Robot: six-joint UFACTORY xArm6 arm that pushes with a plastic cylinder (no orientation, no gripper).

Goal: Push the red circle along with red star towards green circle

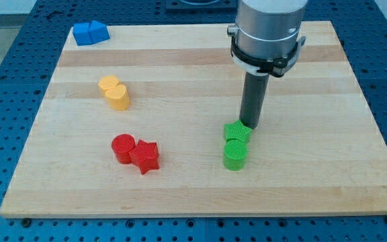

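Two red blocks, red circle point(122, 148) and red star point(144, 156), touch at the desk's point(314, 181) near left, left of green circle point(234, 154). My tip point(250, 126) sits right of them, behind the green star point(237, 132); no gripper fitted. I'd need to get left of the reds.

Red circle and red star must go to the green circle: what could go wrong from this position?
1. My tip sits at the green star, across from the red circle; leaving carelessly could knock the green circle.
2. The red star only touches the circle, so an off-centre push may separate them.
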